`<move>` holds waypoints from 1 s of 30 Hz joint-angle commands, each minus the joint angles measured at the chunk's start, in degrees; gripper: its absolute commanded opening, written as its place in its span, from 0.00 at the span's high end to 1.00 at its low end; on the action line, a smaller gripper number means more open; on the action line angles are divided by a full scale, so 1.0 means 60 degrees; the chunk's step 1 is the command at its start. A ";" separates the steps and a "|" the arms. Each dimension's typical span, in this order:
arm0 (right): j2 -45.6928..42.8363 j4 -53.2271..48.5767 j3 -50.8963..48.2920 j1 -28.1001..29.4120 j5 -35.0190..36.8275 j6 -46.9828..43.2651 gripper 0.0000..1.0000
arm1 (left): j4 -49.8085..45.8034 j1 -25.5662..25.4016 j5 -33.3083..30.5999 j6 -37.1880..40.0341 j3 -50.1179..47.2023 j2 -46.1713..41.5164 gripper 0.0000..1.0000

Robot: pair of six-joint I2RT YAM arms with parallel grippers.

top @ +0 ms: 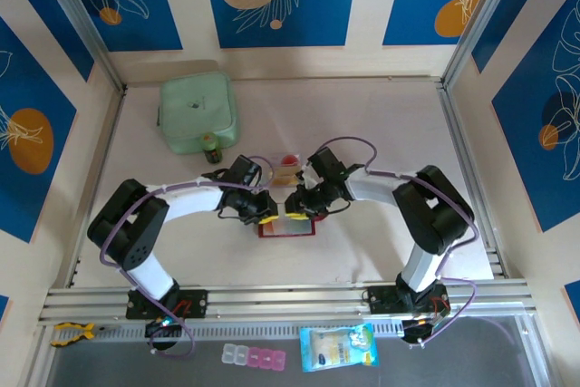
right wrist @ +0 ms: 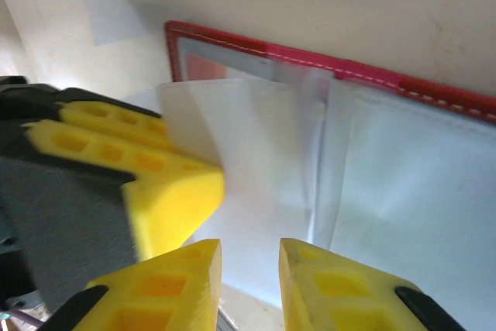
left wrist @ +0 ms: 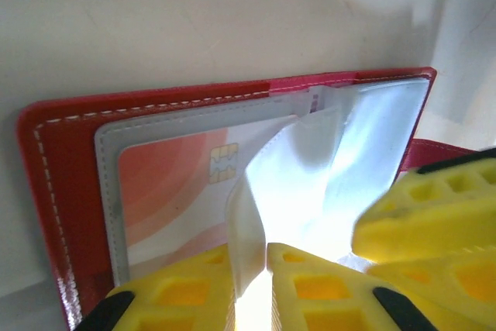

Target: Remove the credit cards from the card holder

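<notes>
Lying open at the middle of the table (top: 381,133), the card holder (top: 288,227) sits where the two arms meet, well apart from the pale green container (top: 198,113) at the far left. The left gripper (left wrist: 249,261) has its jaws slightly apart around a clear pocket leaf (left wrist: 310,184) (the leaf stands up between the yellow fingers). Beside it, a tan-and-orange credit card (left wrist: 182,184) with a chip sits inside the holder's left pocket. The right gripper (right wrist: 249,253) hovers just beside the left one, jaws a narrow gap apart over the clear pockets, clamping nothing I can make out.
</notes>
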 commanded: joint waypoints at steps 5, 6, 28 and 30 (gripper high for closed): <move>-0.1086 -0.0934 0.0015 -0.0365 0.0649 -0.0049 0.73 | -0.0342 -0.0229 0.0434 0.0027 0.0813 -0.0022 0.81; -0.1172 -0.0946 -0.0027 -0.0416 0.0661 -0.0050 0.73 | -0.0376 -0.0246 0.0445 0.0043 0.0874 0.0019 0.81; -0.2636 -0.1702 -0.0717 -0.1003 0.1262 -0.0166 0.73 | -0.0566 -0.1039 0.0827 0.0259 0.2842 0.1838 0.78; -0.2824 -0.1813 -0.0780 -0.1067 0.1315 -0.0166 0.72 | -0.0551 -0.1078 0.0848 0.0261 0.2993 0.1972 0.75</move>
